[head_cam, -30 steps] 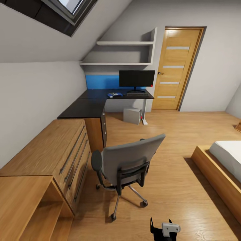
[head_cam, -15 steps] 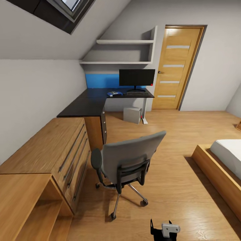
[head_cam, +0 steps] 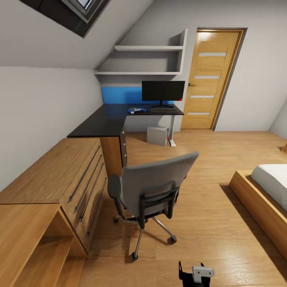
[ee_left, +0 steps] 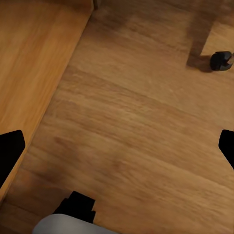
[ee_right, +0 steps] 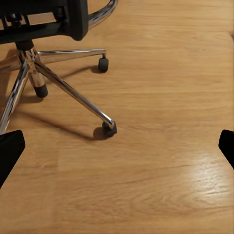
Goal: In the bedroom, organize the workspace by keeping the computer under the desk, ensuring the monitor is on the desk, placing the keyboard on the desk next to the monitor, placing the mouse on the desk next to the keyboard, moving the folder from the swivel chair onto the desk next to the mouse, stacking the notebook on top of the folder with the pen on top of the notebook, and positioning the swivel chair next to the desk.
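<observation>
The attic bedroom has a wooden floor (head_cam: 207, 159). The chair (head_cam: 153, 191) stands at centre frame, well apart from the tabletop (head_cam: 107, 123) at upper centre. Both tools hang released, empty. Next, I think, pushing the chair closer.

One swivel chair (head_cam: 153, 191), one monitor (head_cam: 163, 91), one desk (head_cam: 107, 121), one computer (head_cam: 157, 136)

The desk (head_cam: 104, 124) carries the monitor (head_cam: 163, 91), keyboard (head_cam: 162, 110) and blue folder (head_cam: 136, 110). On the wooden floor (head_cam: 207, 223) stand the computer (head_cam: 157, 136) and swivel chair (head_cam: 151, 193).
</observation>
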### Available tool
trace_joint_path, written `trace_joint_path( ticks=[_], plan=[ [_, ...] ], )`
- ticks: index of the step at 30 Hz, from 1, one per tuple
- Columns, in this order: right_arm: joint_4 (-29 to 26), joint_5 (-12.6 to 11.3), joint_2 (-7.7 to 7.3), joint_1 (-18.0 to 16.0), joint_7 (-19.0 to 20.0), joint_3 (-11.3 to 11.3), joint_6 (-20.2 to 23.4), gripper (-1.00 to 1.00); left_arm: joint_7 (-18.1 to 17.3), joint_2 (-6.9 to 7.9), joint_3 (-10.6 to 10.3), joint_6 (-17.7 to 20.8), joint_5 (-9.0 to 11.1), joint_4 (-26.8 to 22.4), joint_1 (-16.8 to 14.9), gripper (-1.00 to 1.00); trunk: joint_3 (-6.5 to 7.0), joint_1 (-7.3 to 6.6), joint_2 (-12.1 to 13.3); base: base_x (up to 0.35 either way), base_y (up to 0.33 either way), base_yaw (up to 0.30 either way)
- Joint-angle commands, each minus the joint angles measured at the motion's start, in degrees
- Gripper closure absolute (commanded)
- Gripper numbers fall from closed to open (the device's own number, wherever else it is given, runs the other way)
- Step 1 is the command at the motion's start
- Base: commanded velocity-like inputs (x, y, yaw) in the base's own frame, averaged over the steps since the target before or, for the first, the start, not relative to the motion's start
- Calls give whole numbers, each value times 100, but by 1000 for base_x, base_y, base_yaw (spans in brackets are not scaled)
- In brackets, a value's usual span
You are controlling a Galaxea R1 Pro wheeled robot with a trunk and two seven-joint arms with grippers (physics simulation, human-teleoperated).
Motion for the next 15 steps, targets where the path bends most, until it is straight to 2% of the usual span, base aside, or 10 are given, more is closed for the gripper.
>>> trace_joint_path(
  ticks=[1,15],
  plan=[
    [2,1,5,-3,-52,50,-2,-100,46,6,-49,-18,21,0,-4,-100,-24,22,-44,0,0,0],
    [-8,10,7,-3,-59,45,-28,-100,-9,22,-39,6,29,32,-4,-100,-275,330,-606,0,0,-27]
  ],
)
